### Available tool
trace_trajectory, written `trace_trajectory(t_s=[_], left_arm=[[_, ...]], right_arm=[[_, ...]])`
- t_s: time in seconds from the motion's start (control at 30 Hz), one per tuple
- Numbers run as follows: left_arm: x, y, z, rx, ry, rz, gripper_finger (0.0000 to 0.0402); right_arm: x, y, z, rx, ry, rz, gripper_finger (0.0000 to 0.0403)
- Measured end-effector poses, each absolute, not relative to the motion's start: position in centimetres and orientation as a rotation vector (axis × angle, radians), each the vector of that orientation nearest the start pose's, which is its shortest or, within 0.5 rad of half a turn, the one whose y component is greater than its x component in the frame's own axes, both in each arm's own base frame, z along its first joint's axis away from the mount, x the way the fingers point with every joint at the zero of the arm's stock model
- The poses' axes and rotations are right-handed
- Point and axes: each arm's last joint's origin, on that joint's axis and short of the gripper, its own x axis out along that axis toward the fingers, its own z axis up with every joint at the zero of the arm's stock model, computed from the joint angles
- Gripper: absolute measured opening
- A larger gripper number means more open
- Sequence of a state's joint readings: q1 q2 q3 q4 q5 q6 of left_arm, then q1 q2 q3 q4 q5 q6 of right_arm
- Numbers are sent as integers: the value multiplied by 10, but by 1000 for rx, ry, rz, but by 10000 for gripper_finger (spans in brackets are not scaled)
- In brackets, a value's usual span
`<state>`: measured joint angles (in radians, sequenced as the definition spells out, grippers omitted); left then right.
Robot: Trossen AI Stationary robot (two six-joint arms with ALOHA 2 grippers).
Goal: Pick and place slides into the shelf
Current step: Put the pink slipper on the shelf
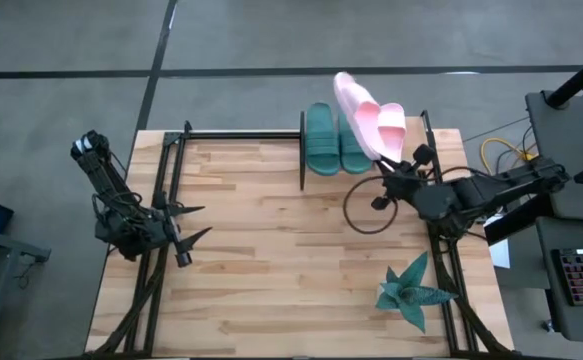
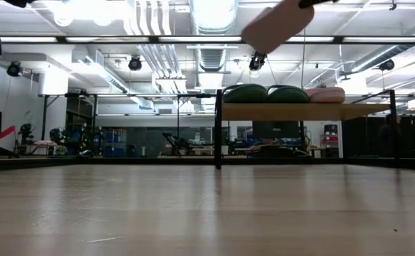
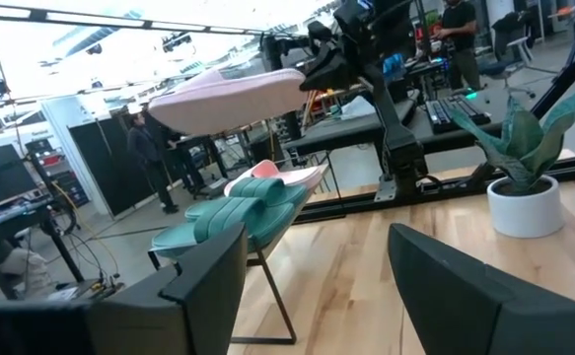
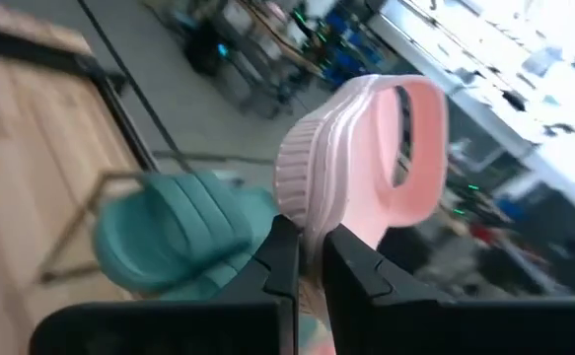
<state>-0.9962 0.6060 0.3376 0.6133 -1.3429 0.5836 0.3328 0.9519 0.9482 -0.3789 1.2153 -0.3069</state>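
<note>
Pink slide (image 1: 369, 118) held aloft above the shelf (image 1: 314, 176), clamped at its edge in the right pincer (image 4: 309, 258). Two teal slides (image 1: 334, 140) parked side by side on the shelf board, another pink slide (image 2: 325, 94) tucked beside them. Left pincer (image 1: 193, 222) idle over the counter's (image 1: 261, 260) left side, fingers spread apart, gripping nothing.

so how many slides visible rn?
4. Two teal slides on the shelf, one pink slide beside them there, one pink slide held above it by the right gripper.
</note>
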Motion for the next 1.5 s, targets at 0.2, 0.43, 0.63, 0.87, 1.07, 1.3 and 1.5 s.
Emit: trace_trajectory(t_s=[0.2,0.43,0.63,0.87,1.07,1.3,1.5], left_arm=[[92,-90,270,266,-26,371,231],[93,-89,270,269,-21,382,231],[93,-89,269,271,-2,419,231],[93,-89,268,286,7,423,231],[93,-89,267,286,7,423,231],[93,-89,263,298,12,422,231],[93,-89,255,314,18,421,231]], right_arm=[[166,26,347,-512,481,-871,14],[128,13,343,-436,527,-886,14],[114,4,335,-399,591,-948,14],[118,-5,324,-430,701,-1057,14],[118,-12,313,-437,831,-1103,14],[110,-14,298,-386,893,-1131,14],[111,-14,297,-364,901,-1115,14]])
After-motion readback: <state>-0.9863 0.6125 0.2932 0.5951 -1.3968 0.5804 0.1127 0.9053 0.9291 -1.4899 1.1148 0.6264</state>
